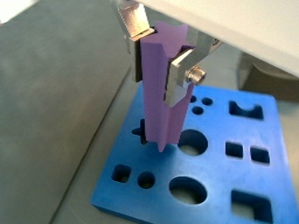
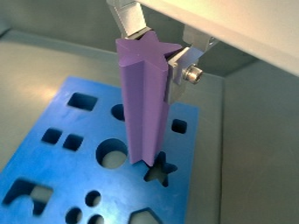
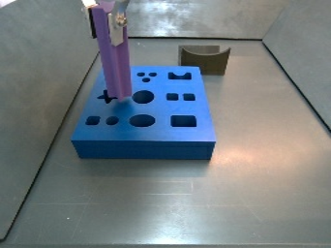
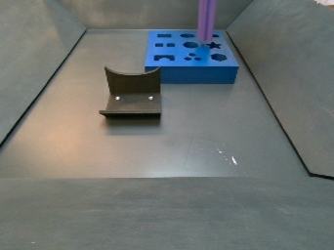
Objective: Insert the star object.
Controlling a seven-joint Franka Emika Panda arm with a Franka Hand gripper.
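Observation:
The star object (image 1: pixel 162 96) is a long purple bar with ridged sides, held upright. My gripper (image 1: pixel 162 57) is shut on its upper part, its silver fingers (image 2: pixel 177 74) on opposite sides. The bar also shows in the wrist view (image 2: pixel 142 96) and in both side views (image 3: pixel 114 58) (image 4: pixel 208 18). Its lower end is close over the blue block (image 3: pixel 142 131), at the edge of the star-shaped hole (image 2: pixel 163 167) (image 3: pixel 106 96) (image 4: pixel 213 44). Most of the hole still shows beside the bar's tip. In a side view the gripper (image 3: pixel 107 12) is at the frame's top.
The blue block (image 4: pixel 183 68) has several other holes, round, square and notched (image 1: pixel 187 140). A dark curved block (image 3: pixel 204 58) (image 4: pixel 131 95) stands apart from it on the grey floor. Grey walls enclose the floor (image 4: pixel 170 146) on all sides.

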